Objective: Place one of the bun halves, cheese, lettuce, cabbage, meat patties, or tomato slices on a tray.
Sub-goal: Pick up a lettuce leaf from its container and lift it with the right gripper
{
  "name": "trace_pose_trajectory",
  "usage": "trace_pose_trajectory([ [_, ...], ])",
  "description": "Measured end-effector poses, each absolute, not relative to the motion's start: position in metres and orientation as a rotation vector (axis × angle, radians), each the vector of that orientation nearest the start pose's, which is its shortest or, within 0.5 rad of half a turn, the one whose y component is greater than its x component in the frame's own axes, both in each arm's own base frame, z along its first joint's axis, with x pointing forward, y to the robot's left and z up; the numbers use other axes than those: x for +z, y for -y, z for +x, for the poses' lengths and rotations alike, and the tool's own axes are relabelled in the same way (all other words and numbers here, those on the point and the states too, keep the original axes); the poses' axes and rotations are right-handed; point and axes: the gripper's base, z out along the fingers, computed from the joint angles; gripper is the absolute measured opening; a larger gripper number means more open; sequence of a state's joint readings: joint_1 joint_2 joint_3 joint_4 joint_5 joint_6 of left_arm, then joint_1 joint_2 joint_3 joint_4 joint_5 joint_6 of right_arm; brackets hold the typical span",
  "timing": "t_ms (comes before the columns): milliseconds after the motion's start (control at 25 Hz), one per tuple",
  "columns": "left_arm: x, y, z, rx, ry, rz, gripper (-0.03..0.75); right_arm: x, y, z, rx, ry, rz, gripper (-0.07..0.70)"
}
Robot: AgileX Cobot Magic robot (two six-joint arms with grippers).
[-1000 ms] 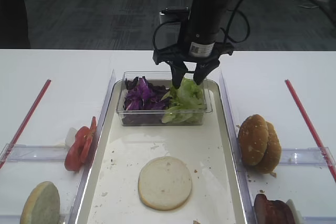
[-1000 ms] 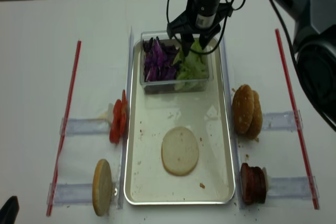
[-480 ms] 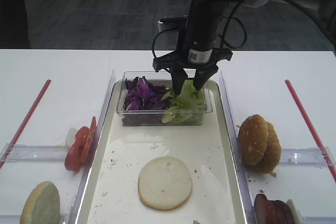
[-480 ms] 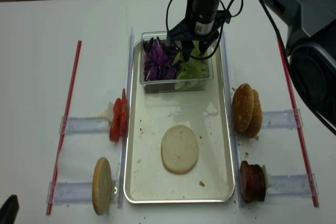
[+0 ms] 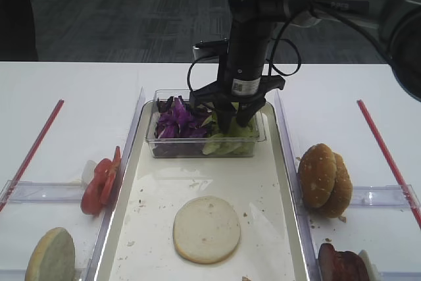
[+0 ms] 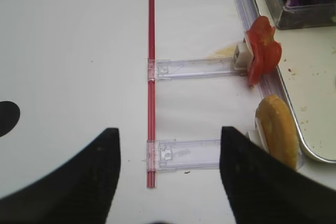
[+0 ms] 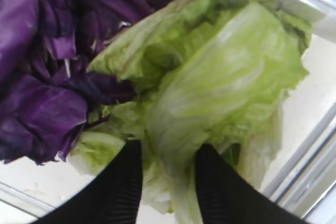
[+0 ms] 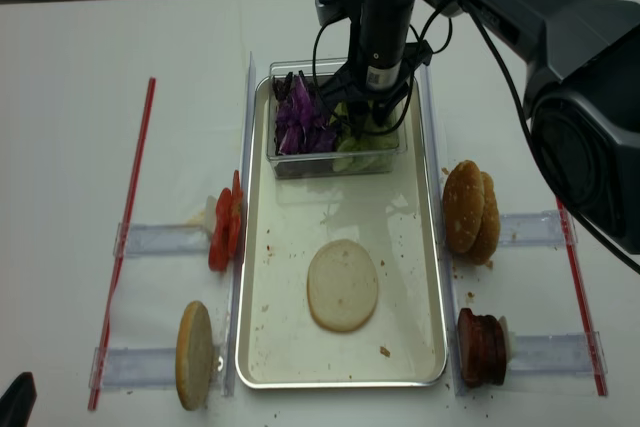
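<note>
My right gripper [image 5: 231,118] reaches down into the clear tub [image 5: 159,144] at the far end of the tray [image 5: 284,182]. Its black fingers [image 7: 123,187] stand on either side of a light green lettuce [image 7: 220,87] leaf, partly closed, with the leaf's pale rib between them. Purple cabbage [image 7: 47,77] fills the tub's left half. A flat pale bun half [image 5: 206,228] lies on the tray. Off the tray are tomato slices [image 5: 100,179], another bun half [image 5: 50,255], sesame buns [image 5: 323,179] and meat patties [image 5: 342,264]. My left gripper [image 6: 169,129] hovers open over bare table.
Clear plastic rails [image 6: 191,68] hold the tomato slices [image 6: 262,51] and the bun half [image 6: 278,135] left of the tray. Long red sticks [image 5: 33,146] lie along both outer sides of the white table. The tub's right wall is close to the right fingers.
The right gripper has sunk lower into the tub, and its fingers have narrowed around the lettuce leaf. Nothing else has moved.
</note>
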State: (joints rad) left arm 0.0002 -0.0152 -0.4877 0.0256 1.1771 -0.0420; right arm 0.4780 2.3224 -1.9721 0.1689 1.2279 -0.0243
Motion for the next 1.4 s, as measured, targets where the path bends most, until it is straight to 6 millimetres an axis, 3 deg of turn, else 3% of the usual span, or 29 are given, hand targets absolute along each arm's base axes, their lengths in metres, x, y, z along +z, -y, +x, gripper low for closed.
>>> trace_pose_trajectory([
  [560, 0.265, -0.002, -0.011, 0.007, -2.157, -0.049, 0.421, 0.167, -0.23, 0.418, 0.227, -3.006, -0.705, 0.024],
  [840, 0.265, -0.002, -0.011, 0.007, -2.157, -0.049, 0.421, 0.167, -0.228, 0.418, 0.197, -3.002, -0.714, 0.02],
  [1400, 0.265, -0.002, -0.011, 0.009, -2.157, -0.049, 0.421, 0.198, -0.229, 0.414, 0.259, -2.944, -0.696, 0.018],
])
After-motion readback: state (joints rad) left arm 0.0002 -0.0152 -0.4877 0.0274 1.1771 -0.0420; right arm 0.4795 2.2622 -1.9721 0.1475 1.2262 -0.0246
